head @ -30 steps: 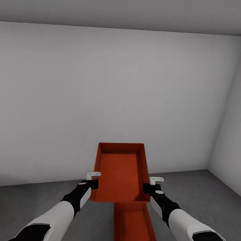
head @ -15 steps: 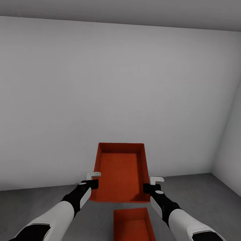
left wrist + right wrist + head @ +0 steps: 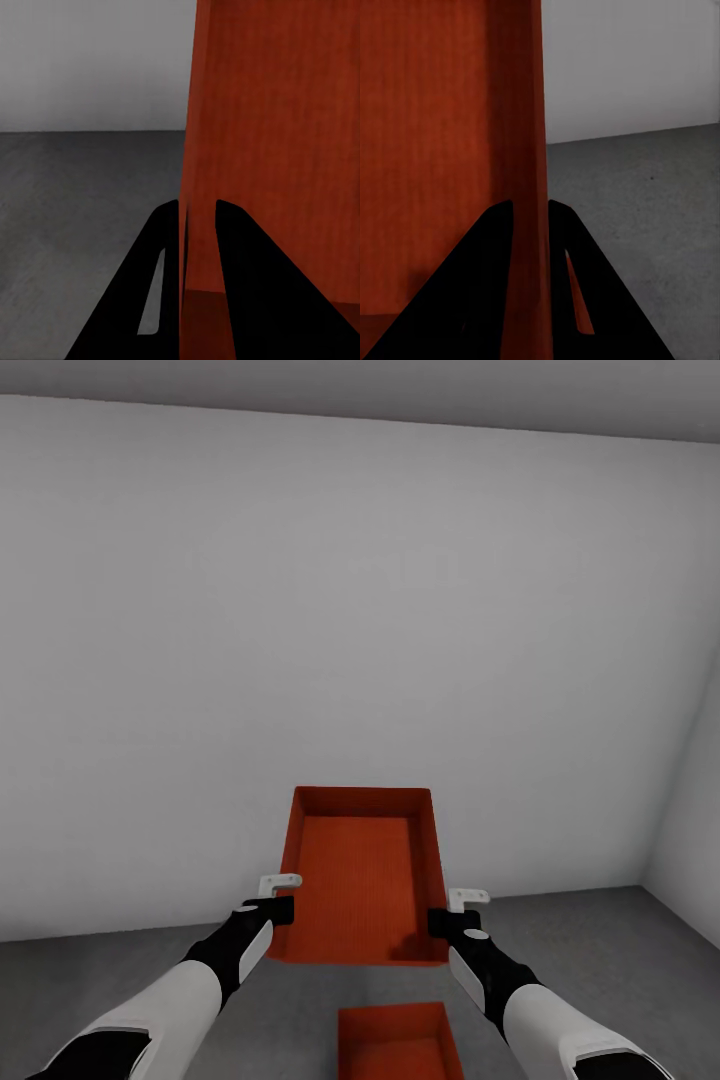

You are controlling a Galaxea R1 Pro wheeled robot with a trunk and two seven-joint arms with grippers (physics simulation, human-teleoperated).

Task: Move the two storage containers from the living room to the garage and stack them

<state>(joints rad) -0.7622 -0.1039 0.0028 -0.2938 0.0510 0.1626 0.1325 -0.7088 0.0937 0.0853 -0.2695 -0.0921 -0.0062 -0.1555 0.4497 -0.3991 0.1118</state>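
**While one bin waits below, the other hangs ready to stack**

Garage floor (image 3: pixel 150 980) carries the lower container (image 3: pixel 395 1042). Upper container (image 3: pixel 360 875) hangs above it, left gripper (image 3: pixel 280 900) and right gripper (image 3: pixel 455 910) each pinching a side wall, presumably for level lowering.

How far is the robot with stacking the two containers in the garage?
Done: one container sits on the grey floor. In hand: the second container is held in the air, the left end effector and right end effector each shut on a side wall. Left: lower it onto the floor one and release.
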